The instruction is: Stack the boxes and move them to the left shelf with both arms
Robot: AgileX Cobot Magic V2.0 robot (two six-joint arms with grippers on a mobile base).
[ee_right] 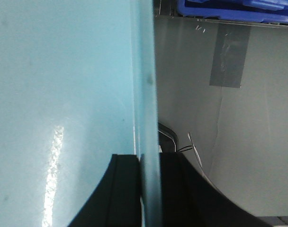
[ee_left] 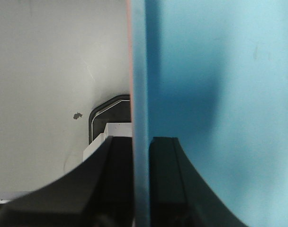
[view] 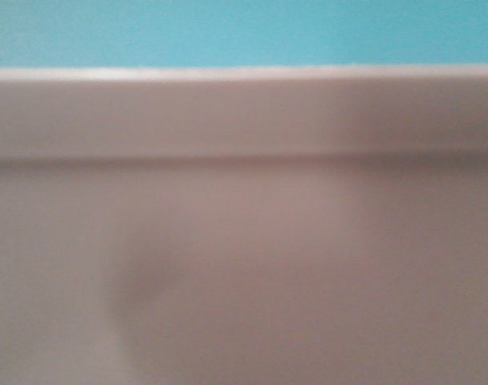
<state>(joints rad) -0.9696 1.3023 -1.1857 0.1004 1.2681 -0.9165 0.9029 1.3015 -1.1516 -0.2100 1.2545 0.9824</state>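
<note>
With the turquoise tub (ee_left: 215,94) nested in the pink tub (view: 244,241) right against the front camera, the left gripper (ee_left: 141,189) and right gripper (ee_right: 151,194) are each pinching an end wall, so both arms should be travelling level together.

Left gripper (ee_left: 141,184) at bottom centre clamps turquoise tub (ee_left: 220,113) wall; thin pink tub (ee_left: 130,71) edge alongside; pale surface at left
</note>
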